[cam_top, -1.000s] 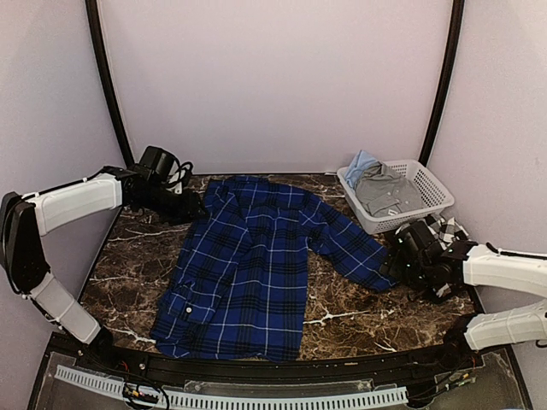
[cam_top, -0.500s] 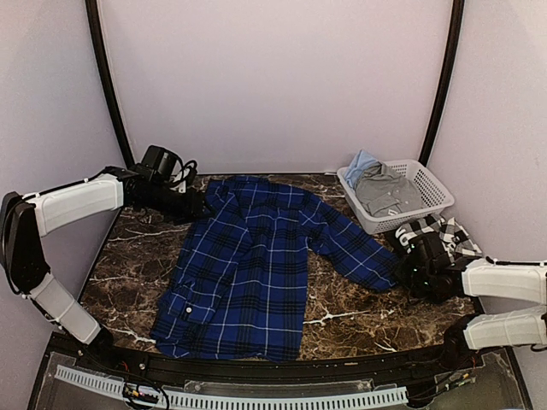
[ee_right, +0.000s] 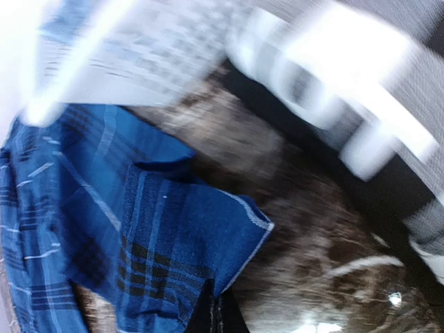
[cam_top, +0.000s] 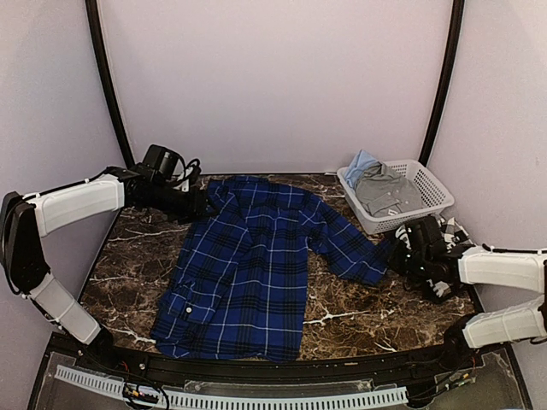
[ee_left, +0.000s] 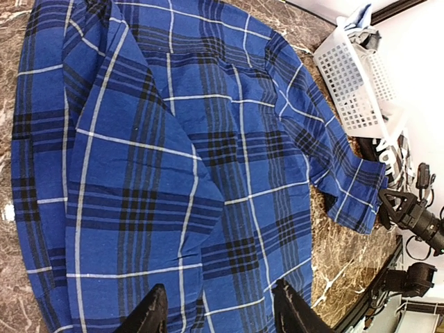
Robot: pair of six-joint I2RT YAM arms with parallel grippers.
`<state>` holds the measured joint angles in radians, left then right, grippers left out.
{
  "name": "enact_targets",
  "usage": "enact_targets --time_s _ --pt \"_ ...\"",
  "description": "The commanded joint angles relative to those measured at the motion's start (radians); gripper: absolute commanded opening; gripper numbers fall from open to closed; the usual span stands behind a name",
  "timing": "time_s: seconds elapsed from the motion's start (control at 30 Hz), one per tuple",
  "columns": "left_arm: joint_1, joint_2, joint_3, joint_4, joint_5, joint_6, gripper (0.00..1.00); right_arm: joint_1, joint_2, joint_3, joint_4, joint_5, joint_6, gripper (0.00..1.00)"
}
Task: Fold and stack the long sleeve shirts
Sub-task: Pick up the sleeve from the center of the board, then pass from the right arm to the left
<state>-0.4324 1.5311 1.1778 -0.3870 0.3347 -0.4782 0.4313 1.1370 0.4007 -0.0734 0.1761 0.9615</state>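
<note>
While right gripper (cam_top: 400,250) sits clenched at the cuff (ee_right: 208,229) of the blue plaid shirt (cam_top: 244,265), the wrist view is blurry. The cuff edge runs into the shut jaws, so I read it as pinched.

Shirt lies spread flat on the table (cam_top: 137,256). In the top view its long axis runs roughly 12 to 6 o'clock, collar far, hem near. The held sleeve sticks out toward 4 o'clock. From the right claw the shirt body is at 9 o'clock, so the fold likely means carrying the cuff that way across the chest. Right arm is the nearer one for that sleeve.

Left gripper (cam_top: 198,205) is at the shirt's 11 o'clock shoulder, fingers (ee_left: 154,313) apart over flat cloth, nothing pinched that I can see.

Counts:
- Two shirts: one blue plaid, one black-and-white check shirt (cam_top: 451,229) folded flat at 3 o'clock behind the right arm.
- One white basket (cam_top: 419,213) at 2 o'clock, holding one grey garment (cam_top: 385,192) and one light-blue garment (cam_top: 361,164).

Check shirt folded, blue plaid one not yet.
</note>
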Motion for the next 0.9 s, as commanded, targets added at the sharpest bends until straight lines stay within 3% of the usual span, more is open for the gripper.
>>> enact_targets --time_s 0.0,0.2,0.57,0.87 --pt "-0.014 -0.046 -0.011 0.047 0.052 -0.018 0.51 0.072 0.012 0.143 -0.02 0.029 -0.141 0.0" --pt "-0.056 -0.06 -0.039 0.146 0.125 -0.035 0.51 0.227 0.109 0.345 -0.047 0.057 -0.221 0.0" --pt "-0.15 -0.032 -0.121 0.361 0.265 -0.116 0.53 0.359 0.462 0.718 0.069 -0.196 -0.2 0.0" --pt "-0.246 0.048 -0.095 0.398 0.175 -0.127 0.56 0.384 0.643 0.856 0.216 -0.389 -0.107 0.0"
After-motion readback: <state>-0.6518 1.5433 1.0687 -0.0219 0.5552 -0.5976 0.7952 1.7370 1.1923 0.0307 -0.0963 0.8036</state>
